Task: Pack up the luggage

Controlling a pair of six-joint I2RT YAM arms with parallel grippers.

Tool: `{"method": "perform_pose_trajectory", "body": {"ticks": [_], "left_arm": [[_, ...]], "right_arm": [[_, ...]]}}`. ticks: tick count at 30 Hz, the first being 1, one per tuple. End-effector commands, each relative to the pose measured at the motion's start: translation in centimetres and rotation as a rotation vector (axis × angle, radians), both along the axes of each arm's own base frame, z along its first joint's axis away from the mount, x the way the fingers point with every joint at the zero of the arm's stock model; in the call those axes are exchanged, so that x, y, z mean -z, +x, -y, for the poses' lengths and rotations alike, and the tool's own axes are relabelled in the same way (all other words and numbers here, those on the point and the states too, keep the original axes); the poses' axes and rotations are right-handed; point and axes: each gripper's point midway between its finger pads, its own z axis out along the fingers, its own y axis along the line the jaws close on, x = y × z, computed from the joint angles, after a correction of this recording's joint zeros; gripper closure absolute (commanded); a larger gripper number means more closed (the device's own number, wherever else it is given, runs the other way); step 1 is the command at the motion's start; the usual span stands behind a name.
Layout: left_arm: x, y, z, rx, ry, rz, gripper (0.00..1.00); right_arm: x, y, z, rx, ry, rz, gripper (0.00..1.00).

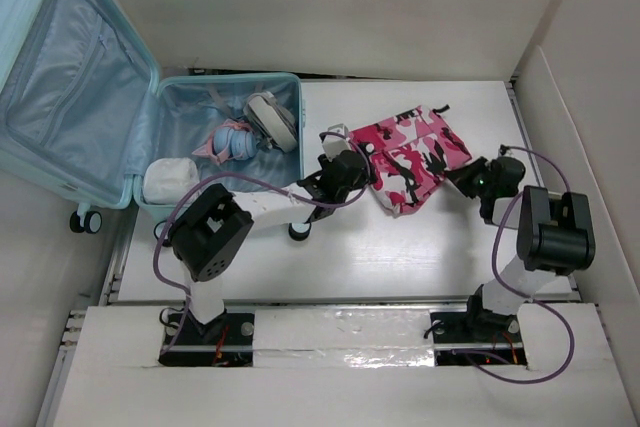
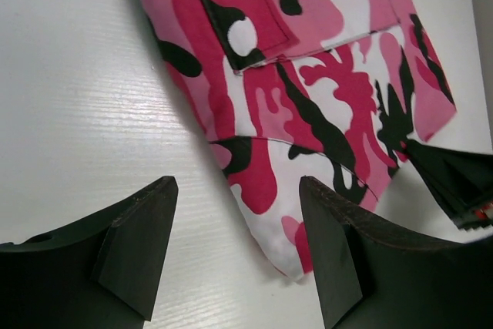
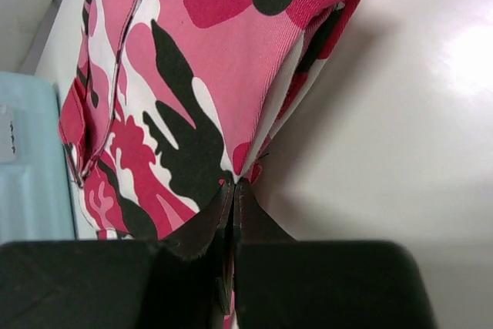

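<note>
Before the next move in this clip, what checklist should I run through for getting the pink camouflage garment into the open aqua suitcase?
1. Right gripper shut on the pink camouflage fabric garment: ok, pinching its edge.
2. Left gripper gripping the garment: not ok, jaws open over its corner.
3. Pale aqua hard-shell suitcase open: ok, lid laid back.
4. Room inside beside the headphones and white pouch: cannot tell.
</note>
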Motion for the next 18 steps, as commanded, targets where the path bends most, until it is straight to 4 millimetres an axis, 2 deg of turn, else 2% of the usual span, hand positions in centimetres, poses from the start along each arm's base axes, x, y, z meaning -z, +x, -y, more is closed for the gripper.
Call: {"method": "perform_pose_trajectory", "body": {"ticks": [1,2,3,5,6,7,8,10,11,12,13,14,17,18], "left_arm": [[-2.1,1.0,1.7,0.016,-0.072,0.028,0.39],[-1.7,1.4,1.5,0.011,-0.069,0.020,0.39],[-0.9,1.4,2.1,0.026,-0.066,0.000,0.39],[-0.1,1.6,2.3,0.029,-0.069,-0.030,0.38],[0.7,1.7,2.6,0.035,-0.066,-0.044,0.38],[0.8,1.8,2.8,0.032,-0.071,-0.046,0.37],[1.1,1.8,2.9,0.032,-0.072,-0.052,0.37],[1.8,2.6,2.9,0.014,-0.060,-0.066,0.32],[2.0,2.7,3.1,0.016,-0.060,-0.073,0.29],[2.5,3.4,3.2,0.012,-0.058,-0.084,0.28],[2.9,3.4,3.3,0.013,-0.050,-0.095,0.28],[3.5,3.4,3.7,0.021,-0.047,-0.109,0.28],[4.6,4.1,3.7,0.010,-0.042,-0.129,0.28],[5.2,4.8,3.9,0.004,-0.041,-0.141,0.28]], "right_arm": [[-2.5,-1.1,0.4,0.003,-0.036,0.112,0.94],[-2.5,-1.5,0.9,0.020,-0.042,0.112,0.90],[-2.2,-2.3,0.9,0.025,-0.048,0.103,0.73],[-3.5,-2.6,0.9,0.024,-0.068,0.132,0.38],[-3.9,-2.6,0.9,0.023,-0.073,0.134,0.13],[-5.1,-2.7,1.0,0.028,-0.092,0.162,0.04],[-5.4,-3.0,1.2,0.036,-0.100,0.158,0.00],[-6.7,-3.2,1.7,0.058,-0.138,0.180,0.00],[-8.2,-3.7,1.8,0.066,-0.154,0.203,0.00],[-8.8,-3.9,2.0,0.079,-0.172,0.211,0.00],[-9.6,-4.1,2.4,0.097,-0.198,0.225,0.00],[-11.2,-4.7,2.4,0.104,-0.215,0.261,0.00],[-13.4,-5.4,2.5,0.105,-0.251,0.306,0.00],[-14.9,-5.7,2.4,0.108,-0.260,0.344,0.00]]}}
